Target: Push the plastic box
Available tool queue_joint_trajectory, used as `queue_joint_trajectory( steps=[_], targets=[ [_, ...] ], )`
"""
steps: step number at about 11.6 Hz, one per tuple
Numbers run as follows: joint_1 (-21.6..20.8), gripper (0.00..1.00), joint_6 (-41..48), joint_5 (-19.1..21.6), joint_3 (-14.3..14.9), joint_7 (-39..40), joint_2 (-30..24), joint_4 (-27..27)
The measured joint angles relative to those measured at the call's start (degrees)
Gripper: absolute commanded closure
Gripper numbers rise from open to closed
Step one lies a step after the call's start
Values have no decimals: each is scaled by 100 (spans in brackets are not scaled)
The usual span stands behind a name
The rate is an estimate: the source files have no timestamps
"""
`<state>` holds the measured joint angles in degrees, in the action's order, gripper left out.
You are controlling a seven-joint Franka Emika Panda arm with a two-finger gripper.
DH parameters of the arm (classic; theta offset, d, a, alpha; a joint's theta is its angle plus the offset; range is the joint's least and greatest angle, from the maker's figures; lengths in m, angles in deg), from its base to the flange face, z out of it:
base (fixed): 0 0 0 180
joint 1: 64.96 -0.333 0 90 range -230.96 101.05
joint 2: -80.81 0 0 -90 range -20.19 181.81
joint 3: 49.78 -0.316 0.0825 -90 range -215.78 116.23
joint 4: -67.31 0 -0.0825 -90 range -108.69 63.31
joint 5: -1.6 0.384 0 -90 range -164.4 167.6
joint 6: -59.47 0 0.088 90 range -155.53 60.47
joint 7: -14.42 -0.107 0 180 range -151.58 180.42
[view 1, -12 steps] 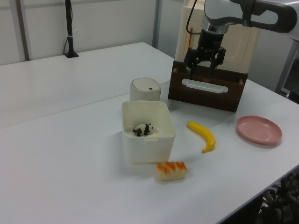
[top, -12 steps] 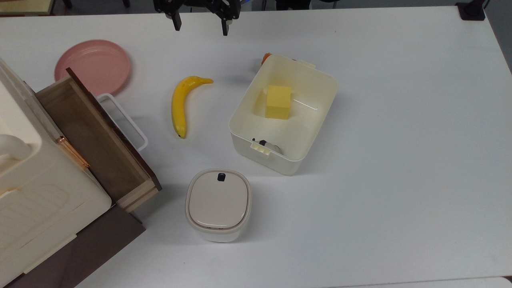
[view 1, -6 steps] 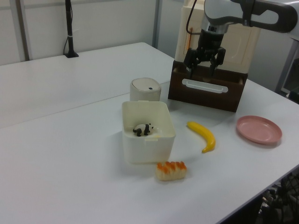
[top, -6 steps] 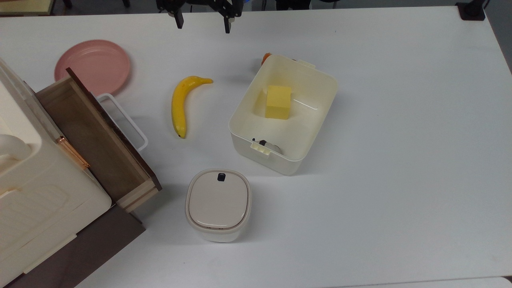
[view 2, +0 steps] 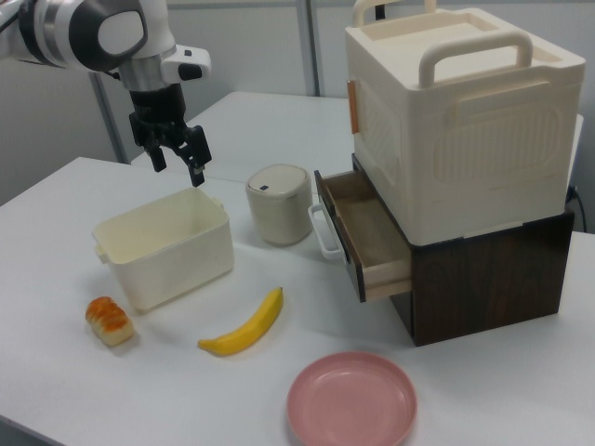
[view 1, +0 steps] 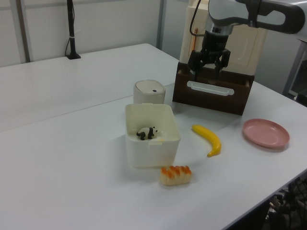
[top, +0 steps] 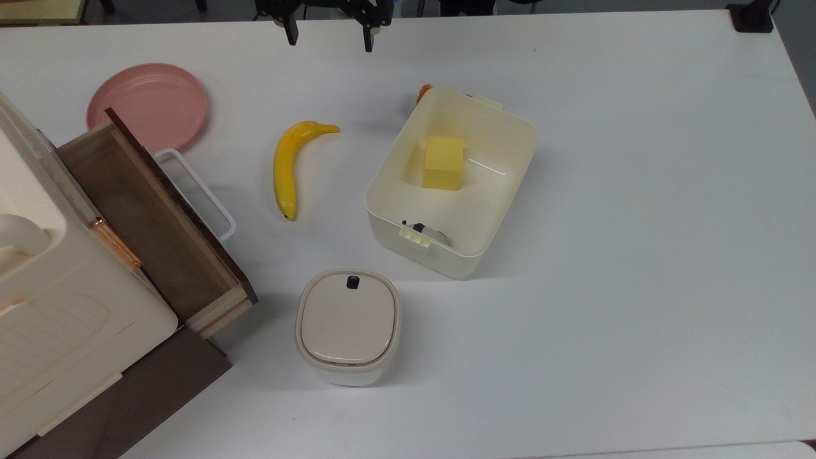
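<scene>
From the top view's left, a big cream drawer cabinet [top: 57,306] on a dark wood base stands with its wooden drawer [top: 153,223] pulled out toward the middle of the white tabletop [top: 637,255]. A round pink plate [top: 148,105] lies just beyond the drawer, and a yellow curved banana [top: 288,166] rests between the drawer and the large cream-white rectangular plastic box [top: 510,137]. A small rounded beige-lidded container [top: 347,326] with a dark button sits nearer the top view's bottom edge, close to the box's clip-tab end but apart from it.

The plastic box sits near the tabletop's centre, turned at an angle. Inside it are a yellow cube [top: 444,162] and a small black-and-white panda figure [view 1: 147,132]. An orange-topped piece of toy sushi [view 1: 175,175] lies just beside the box's far short end.

The black two-finger gripper [top: 329,35] hangs at the top view's upper edge, above the tabletop and well apart from the box, which lies to the top view's lower right of it. Its jaws are spread wide, holding nothing and touching nothing.

To the top view's right of the box the tabletop is bare all the way to its edge.
</scene>
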<state>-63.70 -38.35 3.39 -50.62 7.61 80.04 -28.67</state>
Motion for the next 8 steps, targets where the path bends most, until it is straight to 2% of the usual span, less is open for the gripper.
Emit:
queue_joint_trajectory(
  steps=[8],
  targets=[
    [0,0,0,0,0,44,0,0]
  ],
)
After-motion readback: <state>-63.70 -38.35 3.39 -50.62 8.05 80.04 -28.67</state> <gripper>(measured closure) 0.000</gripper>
